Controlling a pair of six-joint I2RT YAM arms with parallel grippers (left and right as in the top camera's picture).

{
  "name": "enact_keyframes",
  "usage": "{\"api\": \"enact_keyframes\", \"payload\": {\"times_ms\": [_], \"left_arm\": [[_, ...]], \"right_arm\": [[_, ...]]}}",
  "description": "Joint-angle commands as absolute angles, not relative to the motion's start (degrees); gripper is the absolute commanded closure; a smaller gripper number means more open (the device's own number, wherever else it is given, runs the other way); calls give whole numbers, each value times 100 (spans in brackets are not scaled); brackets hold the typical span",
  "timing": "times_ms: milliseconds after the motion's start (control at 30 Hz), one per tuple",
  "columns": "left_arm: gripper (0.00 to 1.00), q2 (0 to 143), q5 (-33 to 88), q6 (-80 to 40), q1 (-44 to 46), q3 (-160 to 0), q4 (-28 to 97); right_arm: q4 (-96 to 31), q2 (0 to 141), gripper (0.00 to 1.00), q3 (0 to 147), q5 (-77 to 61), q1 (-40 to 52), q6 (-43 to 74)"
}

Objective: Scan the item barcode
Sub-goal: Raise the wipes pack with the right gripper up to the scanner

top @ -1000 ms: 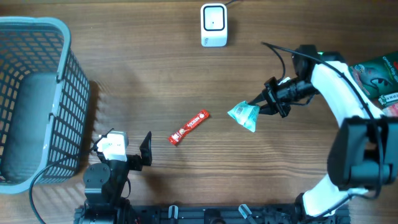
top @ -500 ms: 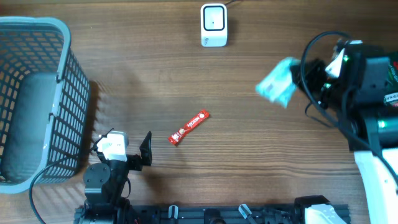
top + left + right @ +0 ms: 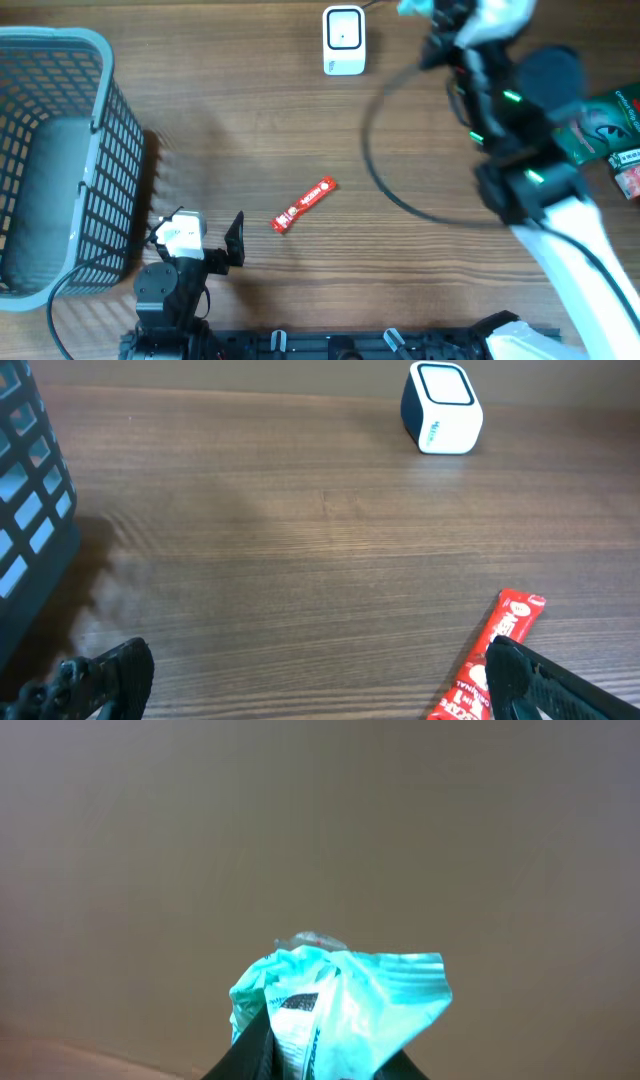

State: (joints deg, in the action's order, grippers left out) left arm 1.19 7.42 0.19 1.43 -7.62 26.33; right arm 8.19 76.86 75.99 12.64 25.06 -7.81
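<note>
Teal crinkly film, the packet (image 3: 340, 990) looks light and soft, so your right pincer (image 3: 315, 1065), clenched on its lower edge, suffices; your left pincer (image 3: 315, 660) sits released.

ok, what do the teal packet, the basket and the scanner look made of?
Teal packet: thin glossy plastic film, by its crinkles and sheen. Basket: moulded plastic, matte grey-blue lattice. Scanner: smooth white hard plastic, probably.
</note>
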Motion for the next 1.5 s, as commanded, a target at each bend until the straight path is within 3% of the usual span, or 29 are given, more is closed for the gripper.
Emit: {"api": "enact_keyframes", "payload": {"times_ms": [0, 167, 333, 433, 733, 900, 1133, 1233, 1467], "left_arm": [[0, 97, 829, 108, 154, -766, 2646], [0, 97, 832, 108, 154, -766, 2646], [0, 97, 832, 108, 154, -766, 2646], [0, 97, 832, 108, 154, -766, 2646], [0, 97, 832, 108, 154, -766, 2646], [0, 97, 829, 108, 154, -766, 2646], [0, 97, 829, 108, 154, -766, 2648], [0, 97, 832, 108, 154, -766, 2646], [0, 97, 832, 108, 154, -766, 2646]], "right_arm": [[1837, 8986, 95, 7605, 2635, 2740, -1470], [4711, 10851, 95, 7605, 3498, 2746, -1481], [6307, 12123, 96, 7607, 2515, 2742, -1809], [6337, 12488, 95, 7609, 1205, 2742, -2110], [5795, 13312, 95, 8510, 735, 2543, -2808], [5631, 13751, 95, 9113, 864, 2552, -3476], [5496, 13837, 95, 9113, 1304, 2554, -3264], [6095, 13832, 95, 9113, 1483, 2604, -3356], [6685, 13649, 96, 9113, 3651, 2331, -6322]]}}
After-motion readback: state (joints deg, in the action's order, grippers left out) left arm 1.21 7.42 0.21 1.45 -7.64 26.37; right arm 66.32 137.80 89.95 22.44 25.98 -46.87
